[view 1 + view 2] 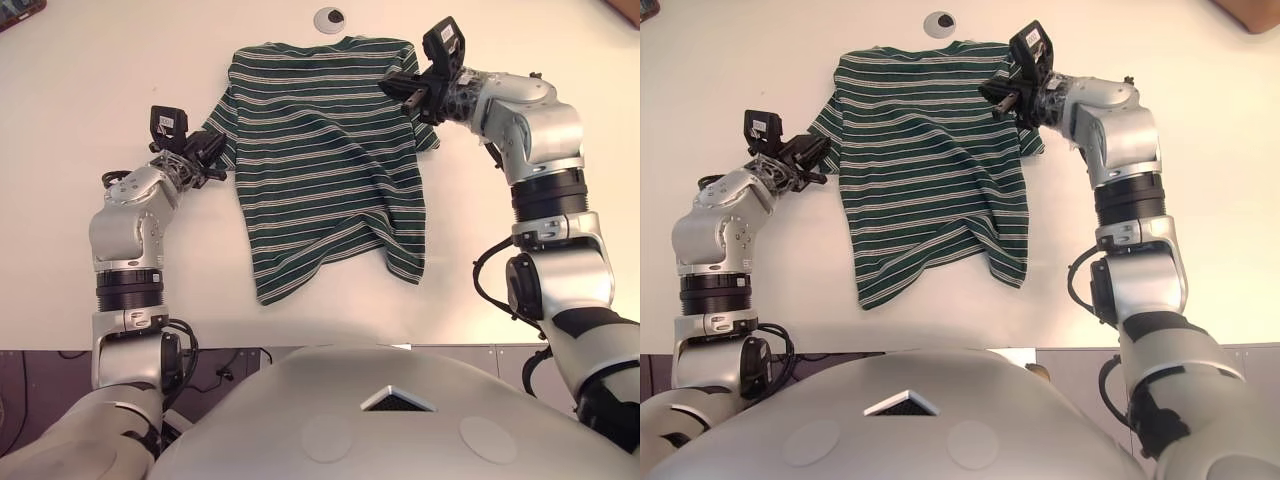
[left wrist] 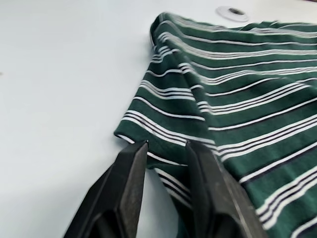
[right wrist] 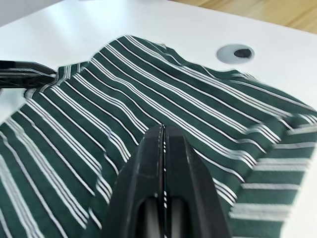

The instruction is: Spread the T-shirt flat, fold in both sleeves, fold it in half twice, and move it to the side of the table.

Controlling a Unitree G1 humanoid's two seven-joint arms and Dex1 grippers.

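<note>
My right gripper (image 1: pixel 392 88) pinches the right shoulder of the T-shirt (image 1: pixel 325 170), lying mid-table (image 1: pixel 100 80), presumably to tension it, while my left gripper (image 1: pixel 218 162), fingers apart, straddles the left sleeve hem for folding.

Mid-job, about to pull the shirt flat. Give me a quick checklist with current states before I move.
1. Left gripper open astride the left sleeve hem: ok.
2. Right gripper shut on the T-shirt near its right shoulder: ok.
3. T-shirt lying flat: not ok, lower part creased and skewed.
4. Sleeves folded in: not ok, not yet done.
5. Table grommet apart from the collar: ok.
</note>
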